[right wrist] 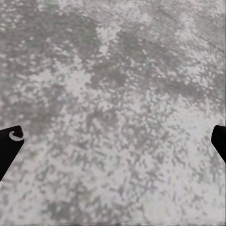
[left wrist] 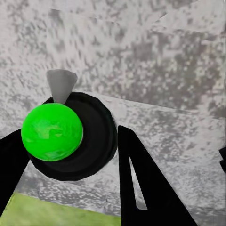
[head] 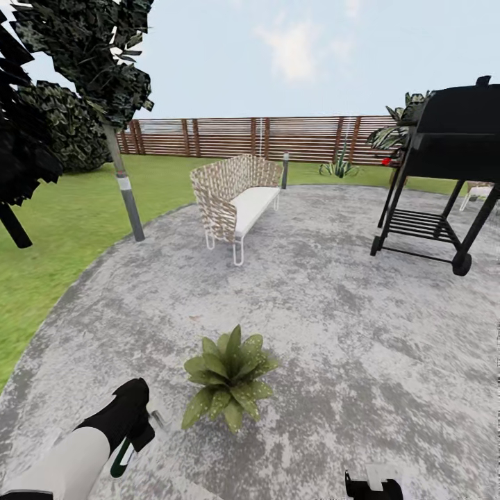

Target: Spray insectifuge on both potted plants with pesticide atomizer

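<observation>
One potted plant (head: 229, 378), a low rosette of pointed, pale-speckled green leaves, stands on the round grey patio (head: 333, 312) of the garden, near the front middle of the head view. Just left of it my left gripper (head: 135, 423) is shut on the pesticide atomizer (head: 123, 458), whose grey nozzle points toward the plant. In the left wrist view the atomizer (left wrist: 70, 141) appears as a dark round body with a bright green cap and a grey cone, held between black fingers (left wrist: 146, 188). My right gripper (head: 373, 485) hangs open over bare paving (right wrist: 114, 141).
A wicker bench (head: 232, 194) with a white seat stands beyond the plant. A black grill cart (head: 444, 160) is at the right. A thin tree trunk (head: 125, 191) rises at the patio's left edge beside the lawn (head: 62, 222). The brown slatted fence (head: 229, 137) closes the back.
</observation>
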Robot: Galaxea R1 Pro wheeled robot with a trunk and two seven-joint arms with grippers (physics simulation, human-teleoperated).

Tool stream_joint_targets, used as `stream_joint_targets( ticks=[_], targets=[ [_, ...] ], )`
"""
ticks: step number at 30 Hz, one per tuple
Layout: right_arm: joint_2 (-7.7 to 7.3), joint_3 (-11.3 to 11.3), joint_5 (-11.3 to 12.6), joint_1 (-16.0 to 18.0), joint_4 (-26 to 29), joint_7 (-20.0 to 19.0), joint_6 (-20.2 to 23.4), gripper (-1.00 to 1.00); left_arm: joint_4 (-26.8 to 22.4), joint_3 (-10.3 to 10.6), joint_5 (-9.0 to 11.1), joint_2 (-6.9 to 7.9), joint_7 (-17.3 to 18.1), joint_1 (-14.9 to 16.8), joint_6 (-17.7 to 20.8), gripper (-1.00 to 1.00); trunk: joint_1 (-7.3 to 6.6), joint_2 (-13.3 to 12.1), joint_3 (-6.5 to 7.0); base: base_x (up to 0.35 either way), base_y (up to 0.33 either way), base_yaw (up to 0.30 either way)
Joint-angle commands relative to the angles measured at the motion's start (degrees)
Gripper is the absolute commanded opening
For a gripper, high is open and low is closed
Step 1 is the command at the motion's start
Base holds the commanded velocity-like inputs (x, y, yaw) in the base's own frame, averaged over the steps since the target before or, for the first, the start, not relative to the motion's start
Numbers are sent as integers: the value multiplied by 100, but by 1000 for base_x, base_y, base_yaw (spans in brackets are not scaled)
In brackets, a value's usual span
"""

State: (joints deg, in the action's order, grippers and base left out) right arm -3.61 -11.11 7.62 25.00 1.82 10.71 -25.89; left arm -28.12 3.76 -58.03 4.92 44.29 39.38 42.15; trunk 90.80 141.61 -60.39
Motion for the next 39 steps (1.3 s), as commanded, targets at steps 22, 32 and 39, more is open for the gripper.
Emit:
stream_joint_targets(
  ticks=[22,32,39],
  targets=[
    [0,-49,62,5,-6,10,-21,100,-9,56,-51,-131,62,-1,-5,-100,-1,2,-5,-22,131,-287],
    [-6,-58,55,5,-15,10,-21,100,-9,47,-51,-132,62,-1,-5,-100,-1,2,-5,0,300,-15],
    [0,-58,55,5,-7,10,-21,100,-9,41,-48,-132,62,-1,-3,-100,-1,2,-5,53,303,-5]
  ],
)
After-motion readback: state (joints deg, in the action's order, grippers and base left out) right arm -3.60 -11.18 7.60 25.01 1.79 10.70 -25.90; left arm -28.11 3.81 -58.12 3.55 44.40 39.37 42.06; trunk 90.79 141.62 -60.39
